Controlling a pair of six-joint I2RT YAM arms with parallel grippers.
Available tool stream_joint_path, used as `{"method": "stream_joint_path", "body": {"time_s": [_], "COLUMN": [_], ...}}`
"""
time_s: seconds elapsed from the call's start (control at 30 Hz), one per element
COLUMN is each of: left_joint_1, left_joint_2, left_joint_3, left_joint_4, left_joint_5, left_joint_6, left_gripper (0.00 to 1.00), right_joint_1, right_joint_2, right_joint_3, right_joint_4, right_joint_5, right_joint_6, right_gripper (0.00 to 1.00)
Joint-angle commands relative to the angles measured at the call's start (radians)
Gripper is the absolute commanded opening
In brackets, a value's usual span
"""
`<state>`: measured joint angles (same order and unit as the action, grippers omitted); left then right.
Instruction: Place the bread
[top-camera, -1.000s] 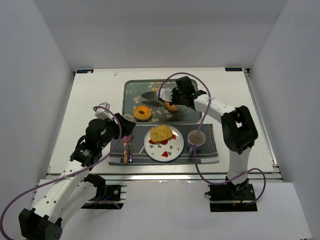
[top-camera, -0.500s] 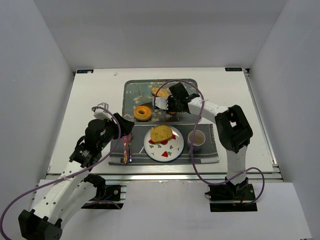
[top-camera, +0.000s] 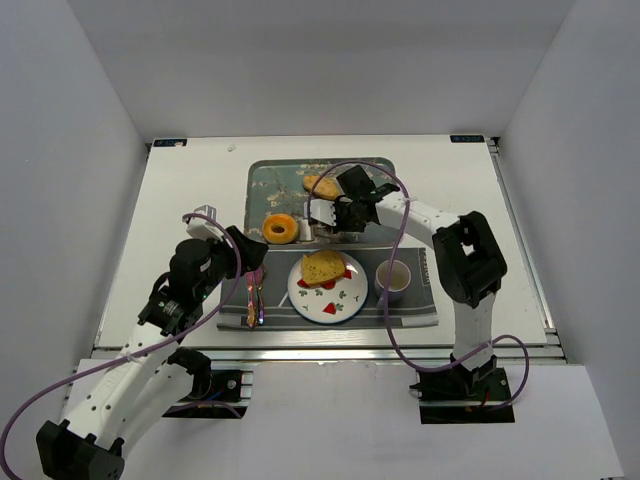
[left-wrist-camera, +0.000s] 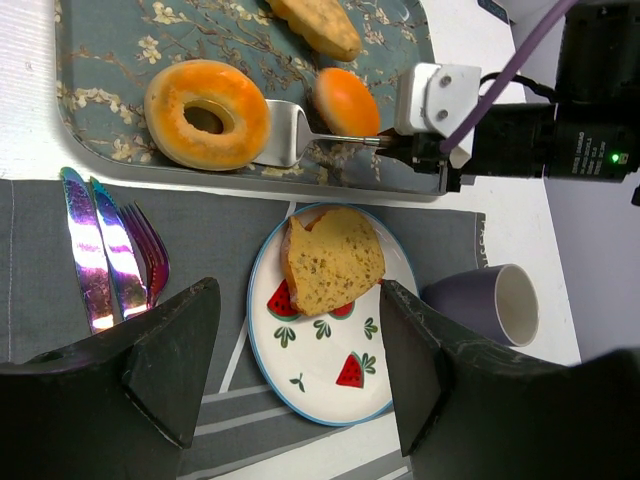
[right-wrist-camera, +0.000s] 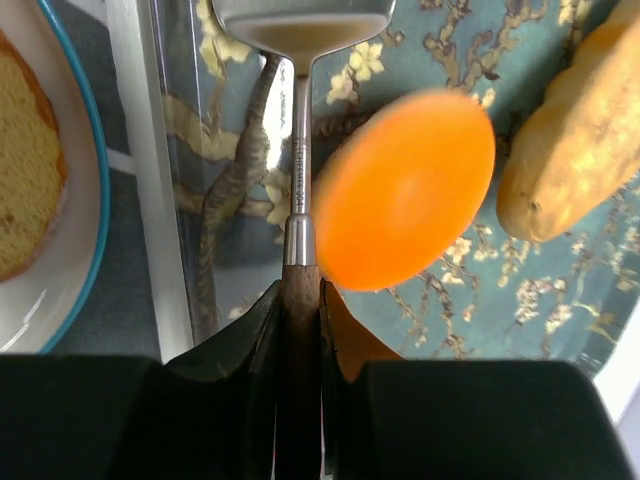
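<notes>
**While the spatula is in hand: nothing scooped yet**

Although one yellow-brown bread slice (left-wrist-camera: 330, 260) lies on the white watermelon-print plate (left-wrist-camera: 330, 405) at lower centre of the left wrist view, three baked pieces sit on the blue-grey floral tray (left-wrist-camera: 120, 40) along the top. They are an orange ring doughnut (left-wrist-camera: 207, 112) at upper left, a round orange bun (left-wrist-camera: 345, 100) at centre, and a long golden roll (left-wrist-camera: 315, 22) at the top edge.

Right gripper (right-wrist-camera: 298, 310): fingers clamped on the wooden handle of the steel-bladed spatula (left-wrist-camera: 288, 135). The blade lies low on the tray and meets the doughnut's rim; whether it has slid under, cannot tell. The shaft runs just beside the bun. Nothing rides on the blade.

Left gripper (left-wrist-camera: 295, 365): jaws spread, holding nothing, left of the plate.

Judgement: tool pickup is done. Scooping, carrying and setting down are left. The target piece is uncertain; by blade position the doughnut is likeliest.
</notes>
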<state>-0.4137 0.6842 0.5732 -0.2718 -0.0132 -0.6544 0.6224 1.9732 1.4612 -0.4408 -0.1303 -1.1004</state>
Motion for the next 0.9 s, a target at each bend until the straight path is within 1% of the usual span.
{"method": "stream_joint_path", "body": {"time_s": [0.0, 0.23, 0.47, 0.7, 0.87], "left_joint_1": [0.004, 0.004, 0.004, 0.004, 0.004], "left_joint_2": [-0.017, -0.020, -0.025, -0.021, -0.025], "left_joint_3": [0.033, 0.040, 0.043, 0.048, 0.056], "left_joint_4": [-0.012, -0.023, -0.024, -0.021, -0.029], "left_joint_5": [-0.011, -0.018, -0.016, -0.014, -0.019], "left_joint_6": [0.002, 0.004, 0.004, 0.006, 0.007], "left_gripper": [0.74, 0.74, 0.74, 0.74, 0.74], "right_joint_1": [0.007, -0.009, -0.049, -0.062, -0.084], "right_joint_2": [0.036, 0.078, 0.062, 0.013, -0.039], "right_joint_3": [0.089, 0.166, 0.172, 0.149, 0.123], "right_joint_4": [-0.068, -0.110, -0.095, -0.073, -0.085], "right_joint_5": [-0.061, -0.104, -0.173, -0.232, -0.285], "right_joint_6": [0.060, 0.140, 0.192, 0.197, 0.145], "right_gripper": [0.00, 0.00, 0.00, 0.00, 0.00]}}
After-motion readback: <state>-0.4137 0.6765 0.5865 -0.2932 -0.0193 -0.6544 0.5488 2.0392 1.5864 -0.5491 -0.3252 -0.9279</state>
